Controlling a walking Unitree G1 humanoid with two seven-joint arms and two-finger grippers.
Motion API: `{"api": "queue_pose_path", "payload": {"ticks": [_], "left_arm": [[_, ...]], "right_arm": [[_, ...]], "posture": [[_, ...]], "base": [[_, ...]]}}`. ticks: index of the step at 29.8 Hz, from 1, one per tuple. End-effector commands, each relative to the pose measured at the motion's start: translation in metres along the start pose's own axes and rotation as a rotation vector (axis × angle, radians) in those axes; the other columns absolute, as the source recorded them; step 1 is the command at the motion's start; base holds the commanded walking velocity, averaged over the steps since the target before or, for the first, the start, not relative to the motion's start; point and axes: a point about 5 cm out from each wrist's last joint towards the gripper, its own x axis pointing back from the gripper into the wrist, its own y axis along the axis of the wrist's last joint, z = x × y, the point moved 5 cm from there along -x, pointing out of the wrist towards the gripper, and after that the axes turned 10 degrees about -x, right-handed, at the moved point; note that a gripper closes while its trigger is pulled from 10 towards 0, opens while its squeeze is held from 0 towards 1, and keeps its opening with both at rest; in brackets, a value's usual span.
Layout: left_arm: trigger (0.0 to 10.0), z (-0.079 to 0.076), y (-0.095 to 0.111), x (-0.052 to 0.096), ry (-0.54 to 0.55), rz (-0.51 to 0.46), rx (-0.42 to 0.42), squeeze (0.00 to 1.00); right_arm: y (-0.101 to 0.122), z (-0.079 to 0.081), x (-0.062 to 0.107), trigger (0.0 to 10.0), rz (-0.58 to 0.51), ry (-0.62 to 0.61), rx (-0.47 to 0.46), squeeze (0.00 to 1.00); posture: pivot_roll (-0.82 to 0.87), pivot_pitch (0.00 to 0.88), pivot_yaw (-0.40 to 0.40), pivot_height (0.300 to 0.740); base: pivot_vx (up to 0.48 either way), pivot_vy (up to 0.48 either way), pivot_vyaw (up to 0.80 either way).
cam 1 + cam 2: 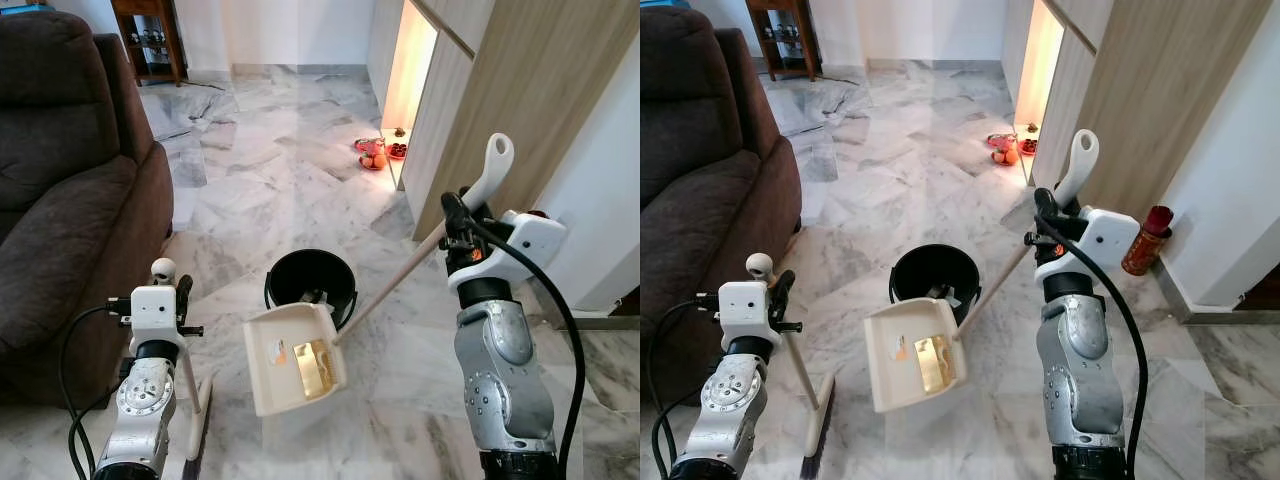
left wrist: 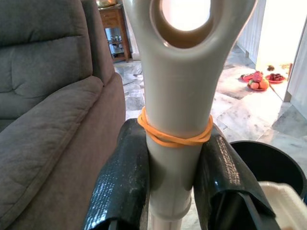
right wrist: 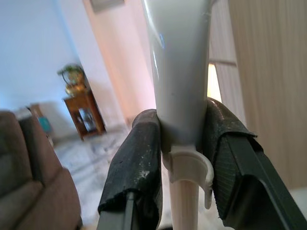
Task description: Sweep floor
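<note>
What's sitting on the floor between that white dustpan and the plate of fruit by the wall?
A black bucket stands right behind the dustpan. Beyond it, the head views show bare marble floor up to the fruit plate.

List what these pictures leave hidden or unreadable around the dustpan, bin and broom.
- Black bin: most of its contents, left eye view, covered by the dustpan.
- Broom bristles: right eye view, cut off by the bottom edge.
- Gold item in the dustpan: too small to identify.
- Dustpan handle top: right wrist view, cut off by the top edge.
</note>
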Motion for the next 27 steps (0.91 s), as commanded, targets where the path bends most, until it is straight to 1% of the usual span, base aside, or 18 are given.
{"api": "queue_pose_path", "payload": {"ticks": [1, 5, 11, 13, 27], "left_arm": [[10.0, 0.01, 0.009, -0.001, 0.026, -0.047, -0.015, 0.0], [10.0, 0.015, 0.007, 0.001, 0.05, -0.042, -0.024, 0.0], [10.0, 0.033, -0.004, 0.009, 0.114, -0.016, -0.05, 0.0], [10.0, 0.035, -0.005, 0.01, 0.118, -0.014, -0.052, 0.0], [10.0, 0.034, -0.003, 0.009, 0.131, -0.021, -0.053, 0.0]], "right_arm": [[0.032, 0.019, -0.005, 10.0, -0.12, 0.053, -0.049, 0.0], [0.031, 0.024, -0.009, 10.0, -0.122, 0.071, -0.041, 0.0], [0.028, 0.035, -0.015, 10.0, -0.116, 0.1, -0.052, 0.0], [0.027, 0.036, -0.015, 10.0, -0.116, 0.103, -0.054, 0.0], [0.022, 0.039, -0.018, 10.0, -0.103, 0.114, -0.052, 0.0]], "posture": [[0.1, 0.0, 0.001, 0.74], [0.11, 0.0, -0.002, 0.74], [0.13, 0.0, -0.006, 0.74], [0.13, 0.0, -0.007, 0.74], [0.13, 0.0, -0.011, 0.74]], "base": [[0.0, 0.0, 0.0], [0.0, 0.0, 0.0], [0.0, 0.0, 0.0], [0.0, 0.0, 0.0], [0.286, 0.0, 0.0]]}}
